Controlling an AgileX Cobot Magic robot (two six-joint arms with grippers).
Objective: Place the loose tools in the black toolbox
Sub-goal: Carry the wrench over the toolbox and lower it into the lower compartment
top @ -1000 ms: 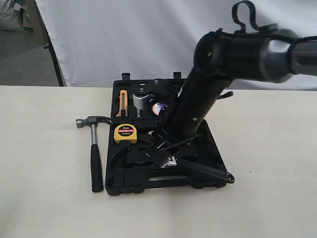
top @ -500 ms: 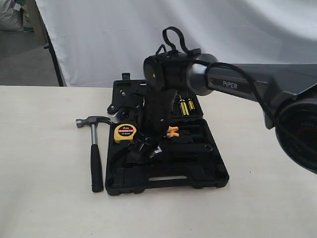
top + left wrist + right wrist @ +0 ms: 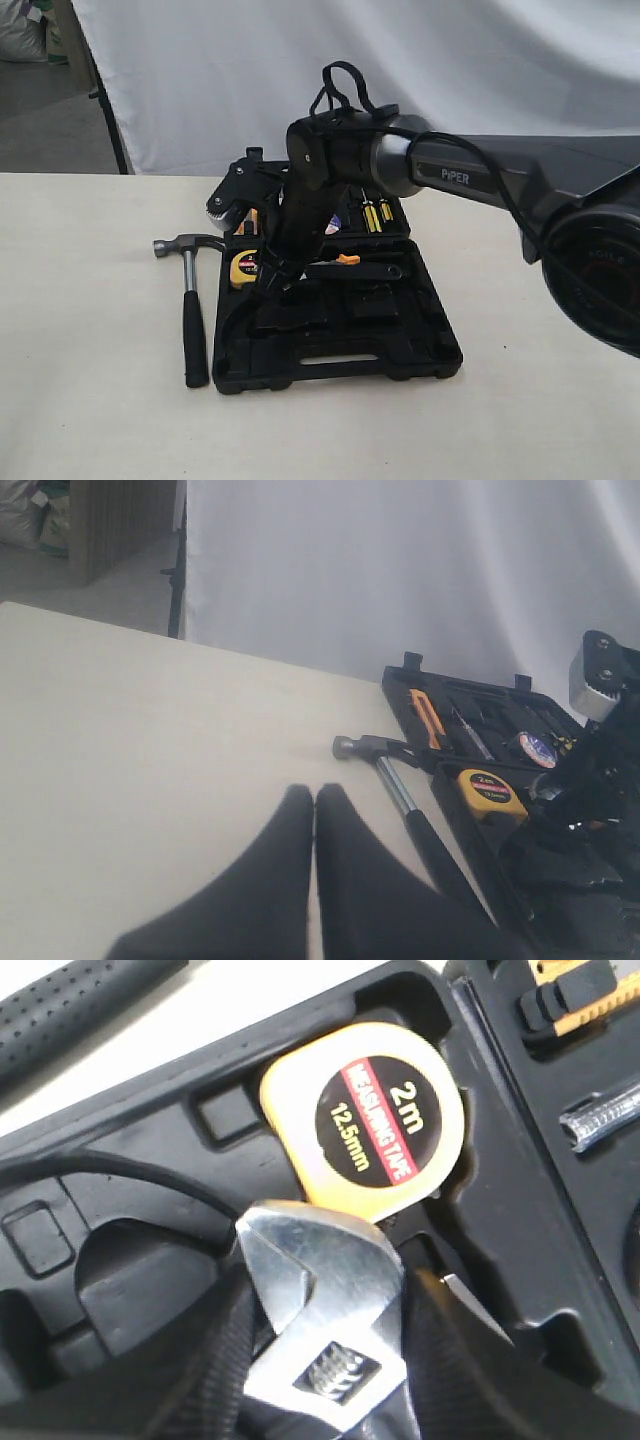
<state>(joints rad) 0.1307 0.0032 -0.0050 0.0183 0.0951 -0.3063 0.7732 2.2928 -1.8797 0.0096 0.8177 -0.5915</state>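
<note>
Right wrist view shows right gripper (image 3: 335, 1365) clamping the wrench (image 3: 322, 1280), swung toward the desk's (image 3: 80, 400) left edge by the tape measure (image 3: 365, 1120), not yet in the toolbox (image 3: 130, 1200).

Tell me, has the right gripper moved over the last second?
Yes. The right gripper, shut on the wrench, has moved left across the black toolbox toward the yellow tape measure.
</note>
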